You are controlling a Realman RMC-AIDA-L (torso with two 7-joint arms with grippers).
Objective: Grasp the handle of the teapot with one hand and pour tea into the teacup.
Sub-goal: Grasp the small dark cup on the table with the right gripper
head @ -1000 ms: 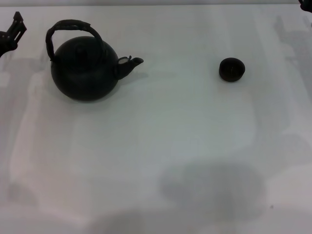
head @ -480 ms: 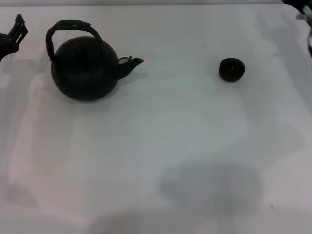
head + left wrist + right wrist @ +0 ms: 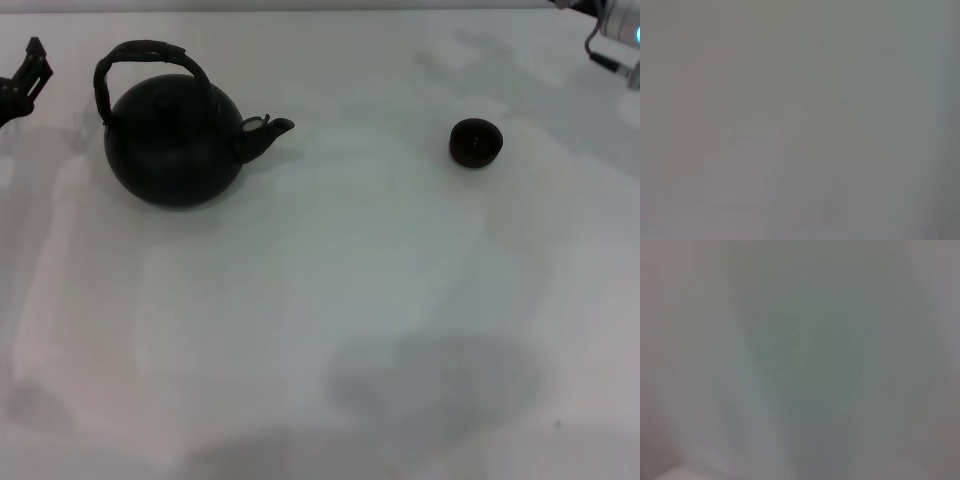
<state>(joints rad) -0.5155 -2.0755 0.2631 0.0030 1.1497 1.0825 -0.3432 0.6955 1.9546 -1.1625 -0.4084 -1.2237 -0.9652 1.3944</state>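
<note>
The right gripper has moved further into view at the far right corner; its fingers' state I cannot tell. The left gripper, fingers apart, stays left of the teapot. The teacup sits unmoved on the white tabletop.

One teapot, one teacup, and one white table.

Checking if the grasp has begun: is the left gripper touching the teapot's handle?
Apart. The head view shows bare table between the left gripper at the table's left edge and the handle arching over the teapot.
</note>
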